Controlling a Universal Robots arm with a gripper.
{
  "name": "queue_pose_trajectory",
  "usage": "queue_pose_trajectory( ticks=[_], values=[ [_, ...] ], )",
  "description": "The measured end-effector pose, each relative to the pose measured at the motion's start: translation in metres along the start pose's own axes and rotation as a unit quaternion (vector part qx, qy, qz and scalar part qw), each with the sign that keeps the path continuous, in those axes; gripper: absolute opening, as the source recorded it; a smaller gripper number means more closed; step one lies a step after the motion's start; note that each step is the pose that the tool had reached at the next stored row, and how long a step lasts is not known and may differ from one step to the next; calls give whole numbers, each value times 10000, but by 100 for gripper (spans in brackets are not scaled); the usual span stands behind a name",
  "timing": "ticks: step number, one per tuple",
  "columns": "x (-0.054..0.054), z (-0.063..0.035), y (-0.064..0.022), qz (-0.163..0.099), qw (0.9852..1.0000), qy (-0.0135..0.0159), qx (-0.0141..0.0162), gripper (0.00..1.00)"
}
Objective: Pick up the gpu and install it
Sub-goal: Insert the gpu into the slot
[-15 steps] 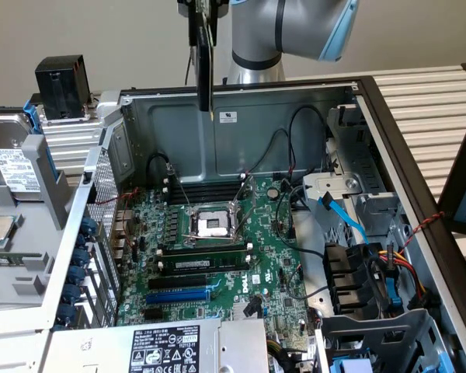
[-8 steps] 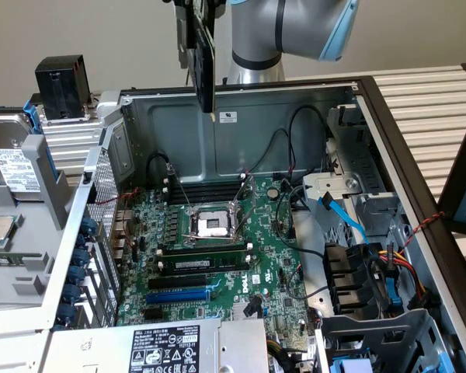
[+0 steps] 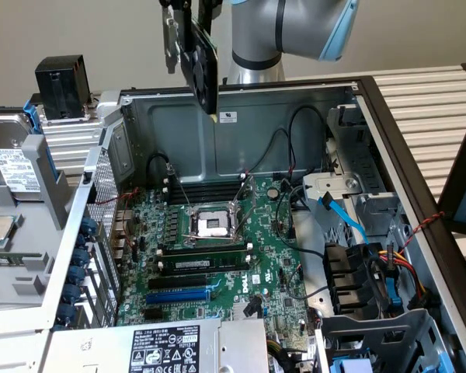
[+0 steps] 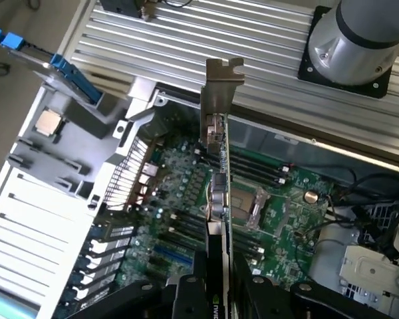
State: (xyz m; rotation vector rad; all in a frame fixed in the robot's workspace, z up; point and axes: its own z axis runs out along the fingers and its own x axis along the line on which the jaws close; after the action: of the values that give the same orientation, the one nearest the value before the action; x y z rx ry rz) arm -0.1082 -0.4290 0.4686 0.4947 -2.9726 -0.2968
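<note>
The gpu [image 3: 203, 68] hangs edge-down above the open computer case, over its back wall, well clear of the motherboard [image 3: 217, 249]. Its black cooler shroud and fan face the exterior view's left, with the silver bracket [image 3: 171, 39] on that side. My gripper [image 3: 193, 12] is shut on the card's top edge. In the wrist view the gpu [image 4: 217, 199] appears edge-on, its silver bracket [image 4: 221, 86] pointing away from my gripper [image 4: 217, 296], whose black fingers [image 4: 186, 299] clamp both faces. The expansion slots [image 3: 188, 281] lie in the board's front half, one of them blue.
The case walls [image 3: 295, 101] ring the motherboard. Drive cage and bundled cables [image 3: 373, 268] fill the exterior view's right. A power supply [image 3: 155, 346] sits in front. Outside the case on the exterior view's left lie a hard drive [image 3: 12, 167] and a black cooler [image 3: 62, 85].
</note>
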Motion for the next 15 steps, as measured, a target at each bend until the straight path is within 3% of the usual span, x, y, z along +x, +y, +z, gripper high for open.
queue_pose_trajectory(
  ticks=[4,8,11,15],
  values=[
    [0,1,0,-356,9993,76,29,26],
    [0,2,0,-706,9974,152,57,26],
    [0,3,-1,-973,9950,210,79,26],
    [0,4,-1,-1326,9907,287,108,26]
  ],
)
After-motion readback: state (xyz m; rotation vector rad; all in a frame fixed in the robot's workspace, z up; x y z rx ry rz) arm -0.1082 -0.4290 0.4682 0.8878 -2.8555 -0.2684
